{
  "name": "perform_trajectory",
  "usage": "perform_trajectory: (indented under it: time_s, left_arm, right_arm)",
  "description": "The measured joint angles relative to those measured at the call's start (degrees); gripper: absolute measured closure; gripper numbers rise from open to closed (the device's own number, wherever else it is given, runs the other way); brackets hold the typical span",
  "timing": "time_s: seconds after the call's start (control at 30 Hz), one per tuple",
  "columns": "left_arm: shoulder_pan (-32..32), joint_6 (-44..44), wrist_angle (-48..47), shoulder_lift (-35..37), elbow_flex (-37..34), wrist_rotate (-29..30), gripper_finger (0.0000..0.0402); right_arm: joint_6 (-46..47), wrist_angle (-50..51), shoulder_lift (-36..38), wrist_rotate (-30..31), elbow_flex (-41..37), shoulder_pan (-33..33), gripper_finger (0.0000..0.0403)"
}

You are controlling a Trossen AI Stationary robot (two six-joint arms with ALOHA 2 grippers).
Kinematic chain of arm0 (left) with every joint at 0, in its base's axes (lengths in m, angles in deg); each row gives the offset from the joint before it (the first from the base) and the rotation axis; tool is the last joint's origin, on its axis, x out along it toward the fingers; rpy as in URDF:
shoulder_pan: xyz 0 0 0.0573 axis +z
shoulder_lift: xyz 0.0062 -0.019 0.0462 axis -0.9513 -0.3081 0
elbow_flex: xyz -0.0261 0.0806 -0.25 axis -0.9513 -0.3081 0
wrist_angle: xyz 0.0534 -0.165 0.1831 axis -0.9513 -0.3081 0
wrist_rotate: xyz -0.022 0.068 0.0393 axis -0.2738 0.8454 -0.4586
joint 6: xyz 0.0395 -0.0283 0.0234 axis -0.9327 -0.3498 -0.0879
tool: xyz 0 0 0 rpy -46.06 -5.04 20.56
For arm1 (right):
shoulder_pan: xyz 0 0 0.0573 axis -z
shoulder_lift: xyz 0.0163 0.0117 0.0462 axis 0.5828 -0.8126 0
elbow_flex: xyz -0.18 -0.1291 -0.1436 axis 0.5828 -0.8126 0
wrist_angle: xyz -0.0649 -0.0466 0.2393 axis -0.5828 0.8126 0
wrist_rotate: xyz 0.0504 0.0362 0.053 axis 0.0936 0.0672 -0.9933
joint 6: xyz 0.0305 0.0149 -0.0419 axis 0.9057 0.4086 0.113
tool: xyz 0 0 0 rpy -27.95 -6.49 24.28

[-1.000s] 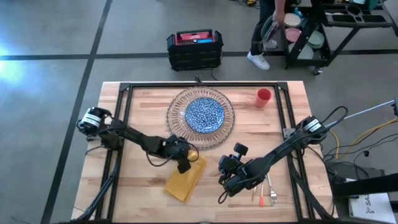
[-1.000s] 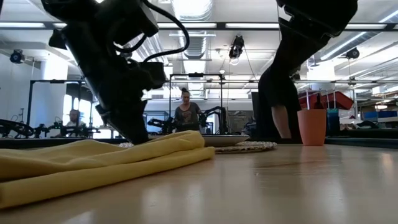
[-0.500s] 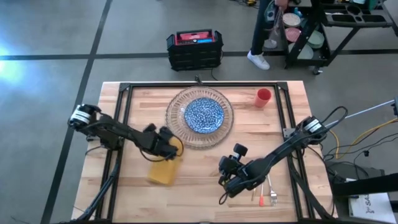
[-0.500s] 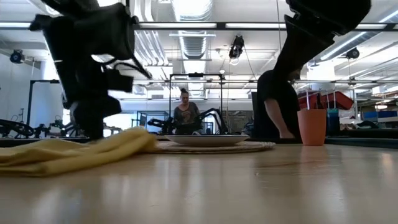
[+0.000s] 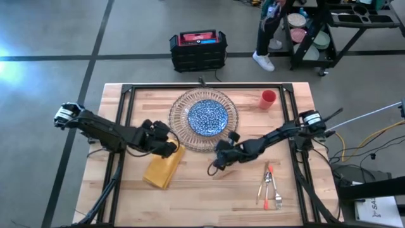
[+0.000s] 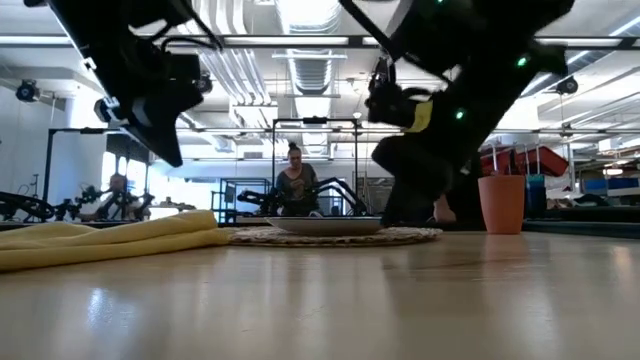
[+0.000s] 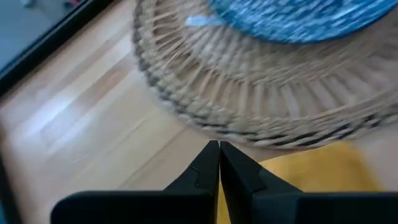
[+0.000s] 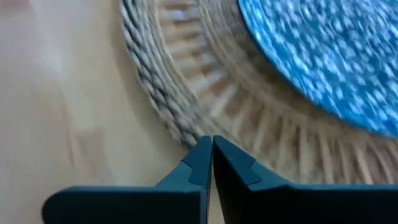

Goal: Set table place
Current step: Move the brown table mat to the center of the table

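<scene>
The ribbed charger [image 5: 180, 130] lies far-centre on the table [image 5: 209, 202], and the blue-patterned plate [image 5: 207, 116] rests on it. A red cup [image 5: 268, 99] stands upright to their right. The yellow napkin [image 5: 162, 170] lies folded on the table, just near and left of the charger. My left gripper [image 5: 167, 145] is shut and hangs above the napkin's far end [image 7: 323, 180], clear of it in the low view [image 6: 172, 150]. My right gripper [image 8: 208, 142] is shut at the charger's near rim [image 8: 155, 93]; I cannot tell whether it touches it. Orange-handled cutlery [image 5: 271, 185] lies near right.
The black frame rails [image 5: 126, 114] run along the table's left, far and right sides. Bare wood [image 5: 209, 202] fills the near middle. Beyond the table stand a black crate [image 5: 198, 49] and a cart of dishes [image 5: 316, 31], with a person [image 5: 269, 31] beside it.
My left gripper has dragged the napkin along the table toward the left edge, then risen off it; the napkin now lies folded beside the charger. My right gripper has gone from beside the cutlery toward the far edge and left, up to the charger's near rim.
</scene>
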Motion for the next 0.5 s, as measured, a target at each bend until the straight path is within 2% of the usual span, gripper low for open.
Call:
perform_trajectory:
  time_s: [0.2, 0.33, 0.5]
  left_arm:
    - [-1.7, -1.0, 3.1, -0.1, 0.0, -0.9, 0.0401]
    - [-1.8, -1.2, 3.4, -2.1, 0.0, -0.9, 0.0401]
    - [-1.9, -1.1, 4.0, -5.1, 0.0, -1.1, 0.0401]
  right_arm:
    - [-5.3, -2.3, -0.3, -3.7, 1.3, 5.0, 0.0403]
    - [-7.1, -2.2, -2.0, -9.2, 2.3, 8.3, 0.0403]
    - [-4.9, -1.5, -3.6, -11.3, 2.3, 7.9, 0.0403]
